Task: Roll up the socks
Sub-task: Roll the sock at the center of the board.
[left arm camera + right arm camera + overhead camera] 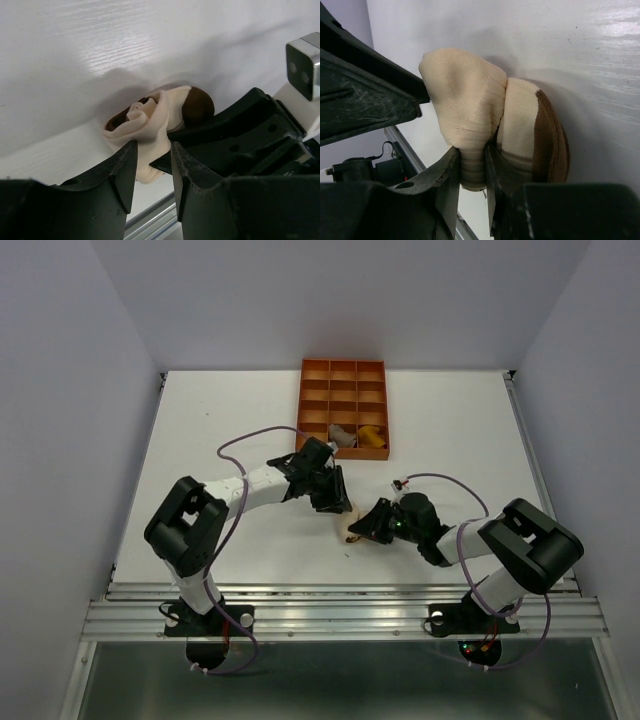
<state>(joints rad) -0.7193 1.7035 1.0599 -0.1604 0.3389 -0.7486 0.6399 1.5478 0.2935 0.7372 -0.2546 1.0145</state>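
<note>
cream sock point(160, 112), half rolled on the table point(230, 410) — left gripper point(152, 150) partly open over one fold, right gripper point(471, 155) pinching another, perhaps the cuff.

Top view, centre: the cream sock point(348, 527) is mostly hidden between the left gripper point(339, 507) and right gripper point(360, 530). In the tray point(343, 364), the taupe sock point(342, 436) and yellow sock point(372, 436) are too small to show stripes. In both wrist views, fingers point(122, 170) cover the cream sock's lower end.
</note>
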